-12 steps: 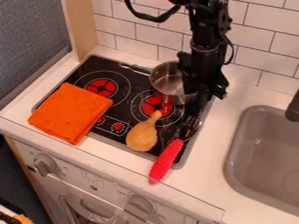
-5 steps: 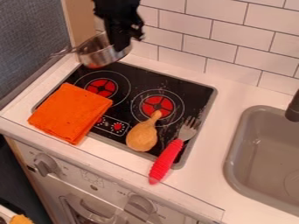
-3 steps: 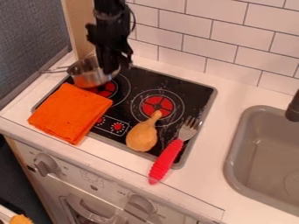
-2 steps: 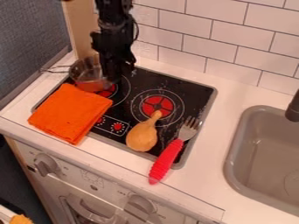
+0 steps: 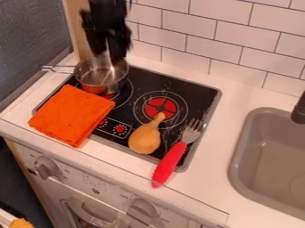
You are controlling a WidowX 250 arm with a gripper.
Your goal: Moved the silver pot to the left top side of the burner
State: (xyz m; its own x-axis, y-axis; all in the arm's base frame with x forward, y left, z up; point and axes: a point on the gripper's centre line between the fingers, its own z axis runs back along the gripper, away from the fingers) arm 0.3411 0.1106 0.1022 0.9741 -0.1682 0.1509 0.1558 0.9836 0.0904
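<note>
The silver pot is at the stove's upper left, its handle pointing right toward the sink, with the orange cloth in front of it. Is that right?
Not quite: the camera view shows the handle pointing left, away from the sink. The silver pot is at the stove's upper left, the orange cloth in front.

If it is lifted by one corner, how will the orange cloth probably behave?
The orange cloth looks like soft fabric, so it would likely droop. It lies folded, so its layers may fall open.
</note>
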